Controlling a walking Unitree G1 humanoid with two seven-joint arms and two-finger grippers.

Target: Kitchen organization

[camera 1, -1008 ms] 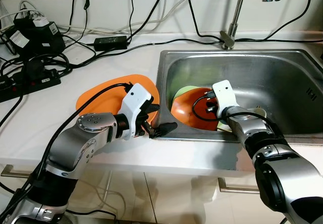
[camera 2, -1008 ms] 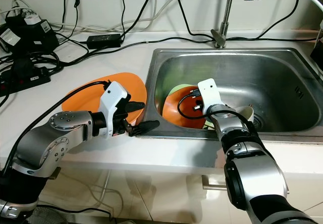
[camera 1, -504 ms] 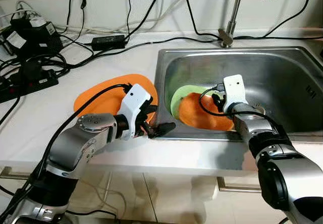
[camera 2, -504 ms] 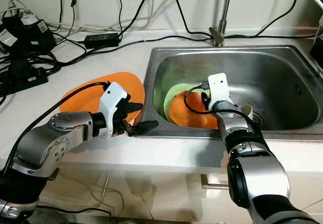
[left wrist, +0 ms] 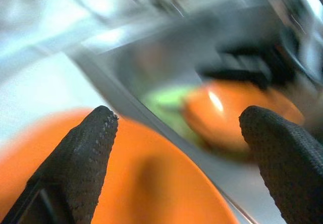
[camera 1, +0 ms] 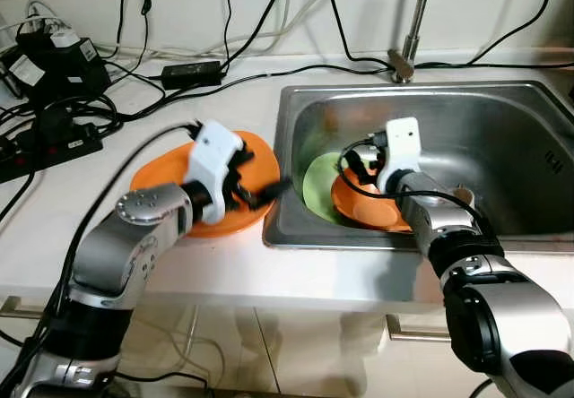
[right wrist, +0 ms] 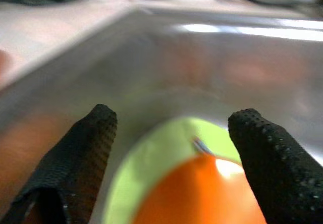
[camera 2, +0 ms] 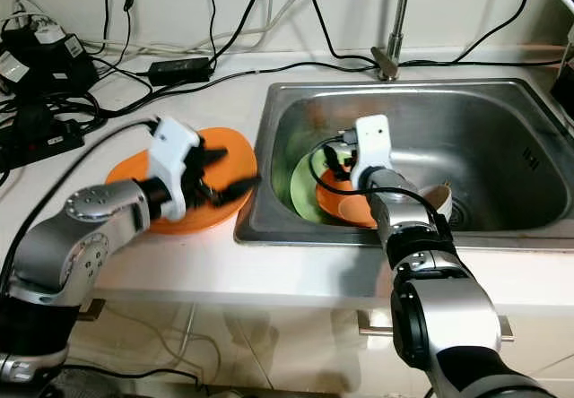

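Two stacked plates [camera 1: 359,203] in the sink [camera 1: 502,120]; another plate [camera 1: 170,178] on the counter [camera 1: 54,210] (left).

An orange plate [camera 1: 206,205] lies flat on the white worktop [camera 1: 108,210] just beside the left rim of the steel sink [camera 1: 502,134], its far edge partly hidden by the arm above it. Inside the sink, at its near left part, a pale green plate [camera 1: 318,187] leans against the left wall, tilted. A second orange dish [camera 1: 363,210] lies on the green plate's right side, overlapping it, with a small pale cup [camera 2: 437,199] just to its right, near the drain.
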